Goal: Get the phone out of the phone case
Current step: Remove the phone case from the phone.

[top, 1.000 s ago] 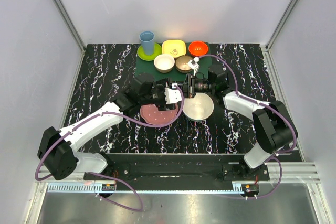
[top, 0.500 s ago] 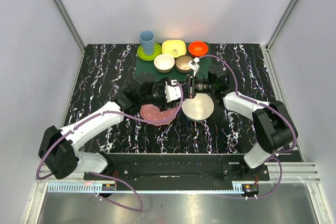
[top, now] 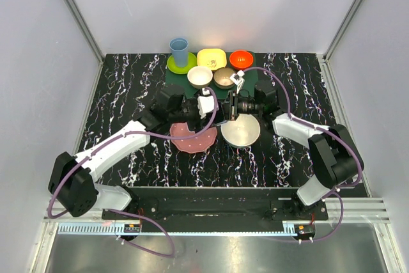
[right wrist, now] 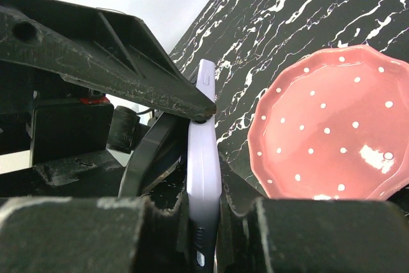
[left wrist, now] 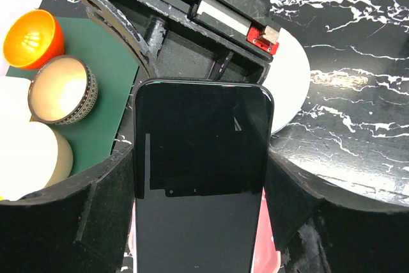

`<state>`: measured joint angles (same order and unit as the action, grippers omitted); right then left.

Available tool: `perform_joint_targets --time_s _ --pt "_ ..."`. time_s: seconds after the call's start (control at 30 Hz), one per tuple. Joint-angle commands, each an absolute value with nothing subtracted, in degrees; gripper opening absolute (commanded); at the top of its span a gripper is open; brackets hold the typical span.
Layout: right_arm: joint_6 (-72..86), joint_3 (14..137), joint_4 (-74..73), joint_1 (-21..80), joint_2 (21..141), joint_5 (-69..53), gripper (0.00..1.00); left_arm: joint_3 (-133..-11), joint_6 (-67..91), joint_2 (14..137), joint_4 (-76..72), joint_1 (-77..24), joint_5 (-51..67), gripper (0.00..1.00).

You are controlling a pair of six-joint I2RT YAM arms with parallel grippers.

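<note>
The phone (left wrist: 201, 158) is held off the table with its dark screen facing the left wrist camera. My left gripper (left wrist: 200, 174) is shut on its two long sides. No lavender rim shows around its top end in the left wrist view. The phone case (right wrist: 203, 177) appears edge-on as a pale lavender strip, and my right gripper (right wrist: 204, 218) is shut on it. In the top view the left gripper (top: 208, 105) and right gripper (top: 229, 105) meet nose to nose above the table, hiding phone and case. I cannot tell how far apart the two are.
A pink dotted plate (top: 192, 137) lies under the left gripper, and a white plate (top: 241, 131) under the right. Behind, on a green mat (left wrist: 102, 55), stand a blue cup (top: 179, 49), a yellow dish (top: 211, 58), an orange bowl (top: 241, 59), a white bowl (top: 200, 76) and a tan bowl (left wrist: 62, 89).
My left gripper has turned with the phone, uncovering more of the pink plate. The right gripper has stayed in place. Both grips are unchanged.
</note>
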<state>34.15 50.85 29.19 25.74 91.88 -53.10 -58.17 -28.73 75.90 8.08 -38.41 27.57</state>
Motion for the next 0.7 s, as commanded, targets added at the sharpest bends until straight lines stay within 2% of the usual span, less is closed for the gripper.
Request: perform_joint_targets --time_s 0.0,0.67 --pt "31.9 51.3 35.9 25.7 87.6 -54.0 0.00 -61.2 -24.2 75.7 5.4 -36.6 31.5 0.00" --pt "32.4 53.6 30.9 24.4 89.6 -52.5 0.00 -58.0 -24.6 70.5 3.1 -35.2 32.6 0.00"
